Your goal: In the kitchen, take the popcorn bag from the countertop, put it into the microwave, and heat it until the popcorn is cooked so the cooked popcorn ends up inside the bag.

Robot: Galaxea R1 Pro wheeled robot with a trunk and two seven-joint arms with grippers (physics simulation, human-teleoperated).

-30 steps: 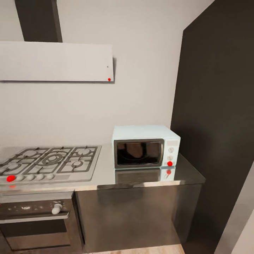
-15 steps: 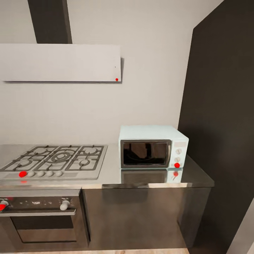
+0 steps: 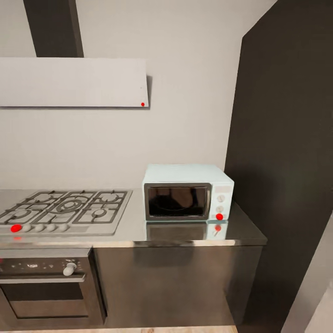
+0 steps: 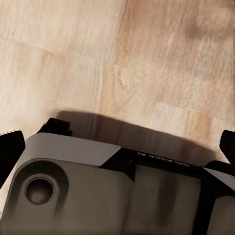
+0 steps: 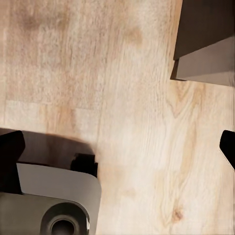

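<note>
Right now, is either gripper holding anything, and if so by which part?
Nothing is held. Both wrist views show fingertips spread at the frame edges over bare wood floor, nothing between them. The microwave sits shut on the countertop.

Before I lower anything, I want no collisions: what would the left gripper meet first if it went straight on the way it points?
Judging from the wrist view, the left gripper points down at the wooden floor; the robot's own base sits close beside that line.

Grey rounded base shell (image 4: 73,152), round socket (image 4: 39,190), black fingertips (image 4: 10,149), perhaps rubber
</note>
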